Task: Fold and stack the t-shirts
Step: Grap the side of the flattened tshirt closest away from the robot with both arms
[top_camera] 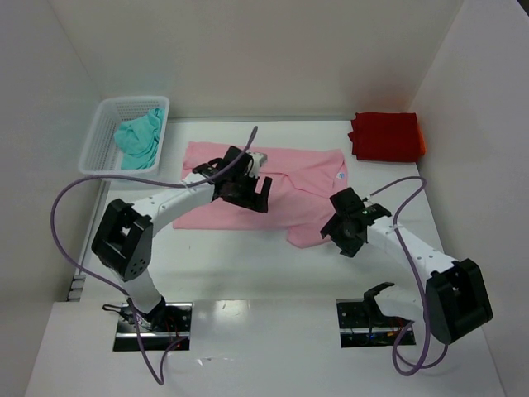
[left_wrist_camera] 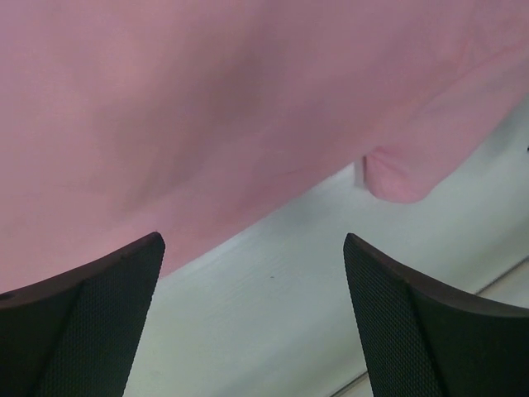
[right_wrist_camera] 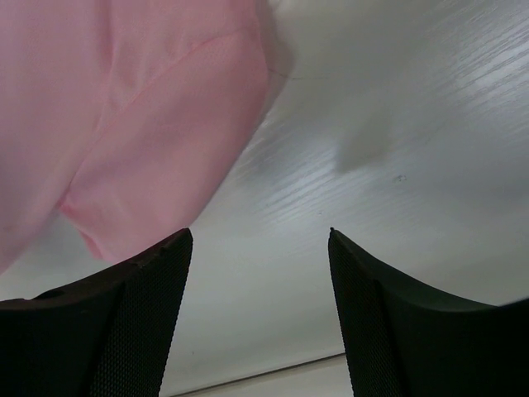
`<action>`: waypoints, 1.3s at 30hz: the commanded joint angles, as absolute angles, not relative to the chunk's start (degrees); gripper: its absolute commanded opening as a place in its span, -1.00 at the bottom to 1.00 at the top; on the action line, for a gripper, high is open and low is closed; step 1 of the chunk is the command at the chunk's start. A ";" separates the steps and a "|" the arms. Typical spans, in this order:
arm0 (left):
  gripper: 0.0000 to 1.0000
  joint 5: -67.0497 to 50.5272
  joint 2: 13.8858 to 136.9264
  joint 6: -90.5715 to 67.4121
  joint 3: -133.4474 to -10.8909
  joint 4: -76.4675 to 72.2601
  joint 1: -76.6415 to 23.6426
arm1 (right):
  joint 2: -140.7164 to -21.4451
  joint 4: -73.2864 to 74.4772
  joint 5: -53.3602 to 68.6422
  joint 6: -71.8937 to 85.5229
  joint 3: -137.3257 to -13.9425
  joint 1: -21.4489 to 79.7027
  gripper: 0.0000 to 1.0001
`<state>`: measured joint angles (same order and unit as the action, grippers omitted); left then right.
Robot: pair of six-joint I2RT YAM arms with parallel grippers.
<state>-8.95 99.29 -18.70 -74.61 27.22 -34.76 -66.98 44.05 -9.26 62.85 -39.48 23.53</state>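
Observation:
The light pink t-shirt (top_camera: pixel 285 186) lies spread on the table's middle, partly folded. It fills the top of the left wrist view (left_wrist_camera: pixel 207 107) and the upper left of the right wrist view (right_wrist_camera: pixel 140 124). My left gripper (top_camera: pixel 252 194) is open and empty over the pink shirt's near part. My right gripper (top_camera: pixel 339 234) is open and empty just right of the shirt's near right corner. The red t-shirt (top_camera: pixel 386 136) lies folded at the back right. The teal t-shirt (top_camera: pixel 139 139) is bunched in the basket.
A white plastic mesh basket (top_camera: pixel 102 132) stands at the back left. White walls close in the table on three sides. Purple cables loop from both arms.

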 commanded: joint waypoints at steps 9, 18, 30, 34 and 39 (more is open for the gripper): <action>0.96 4.04 87.45 -29.97 -64.08 28.04 -19.87 | -76.81 38.85 -19.25 64.51 -44.38 24.17 0.45; 0.96 0.53 83.67 -29.97 -59.94 28.56 -11.52 | -81.03 35.60 -22.15 63.11 -46.05 24.17 0.40; 0.98 1.67 81.47 -29.44 -58.71 31.03 -7.38 | -82.27 32.96 -22.85 61.79 -44.30 24.17 -0.43; 0.98 2.99 80.86 -29.44 -58.71 32.17 -5.63 | -78.76 33.48 -23.91 61.79 -44.91 23.65 -0.77; 0.98 2.99 80.24 -31.28 -57.05 32.17 -4.39 | -75.68 33.49 -23.91 59.15 -44.91 20.65 -0.87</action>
<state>2.33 82.30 -29.02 -58.50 31.55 -5.43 -79.20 35.11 -20.69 60.40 -43.88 22.57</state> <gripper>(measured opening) 0.992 0.080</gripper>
